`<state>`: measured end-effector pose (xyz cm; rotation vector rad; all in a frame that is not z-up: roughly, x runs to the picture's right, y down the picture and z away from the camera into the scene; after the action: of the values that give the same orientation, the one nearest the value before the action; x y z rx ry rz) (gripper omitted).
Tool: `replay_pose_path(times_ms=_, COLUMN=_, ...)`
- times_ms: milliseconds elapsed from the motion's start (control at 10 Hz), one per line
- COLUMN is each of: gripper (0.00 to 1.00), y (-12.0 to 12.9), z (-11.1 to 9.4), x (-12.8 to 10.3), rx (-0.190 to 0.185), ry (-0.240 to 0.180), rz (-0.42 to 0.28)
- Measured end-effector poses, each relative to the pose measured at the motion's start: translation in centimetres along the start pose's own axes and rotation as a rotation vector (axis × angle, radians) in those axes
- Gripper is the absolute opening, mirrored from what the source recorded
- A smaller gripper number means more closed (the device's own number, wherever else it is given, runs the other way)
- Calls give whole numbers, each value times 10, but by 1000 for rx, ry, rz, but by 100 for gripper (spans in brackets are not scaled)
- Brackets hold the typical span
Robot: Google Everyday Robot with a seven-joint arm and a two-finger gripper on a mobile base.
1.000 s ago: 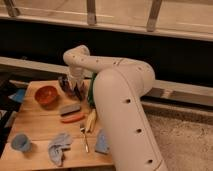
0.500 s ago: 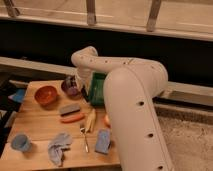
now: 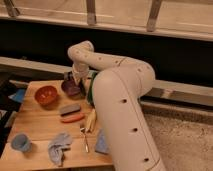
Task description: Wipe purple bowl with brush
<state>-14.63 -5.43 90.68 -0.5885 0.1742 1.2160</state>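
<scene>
The purple bowl point(image 3: 70, 88) is located near the far edge of the desk point(image 3: 40, 131), just beside the orange-red bowl point(image 3: 46, 94), which lies toward the far left corner. The gripper point(image 3: 73, 80) is positioned directly over the purple bowl, well above its rim. Whether the jaws are open or closed cannot be told, and the brush cannot be made out at the gripper or elsewhere on the desk. The task is therefore judged to be at the wiping stage or immediately before it; no completed wipe can be confirmed, and contact with the bowl's inside is not established.

The arm is extended from the near right of the desk, is folded sharply at the elbow point(image 3: 82, 50) above the far edge, and is directed downward onto the bowl. A grey block point(image 3: 69, 109), a fork point(image 3: 84, 137), a cloth point(image 3: 59, 146) and a blue cup point(image 3: 20, 142) lie nearer the front edge.
</scene>
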Motion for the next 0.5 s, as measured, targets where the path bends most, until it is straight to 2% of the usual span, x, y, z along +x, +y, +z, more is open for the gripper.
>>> replay_pose_path(times_ms=300, gripper=0, y=22, z=6, x=18, rx=-19, ry=20, rz=-35)
replay_pose_path(times_ms=500, gripper=0, y=27, z=10, x=36, rx=-27, ry=39, rz=-19)
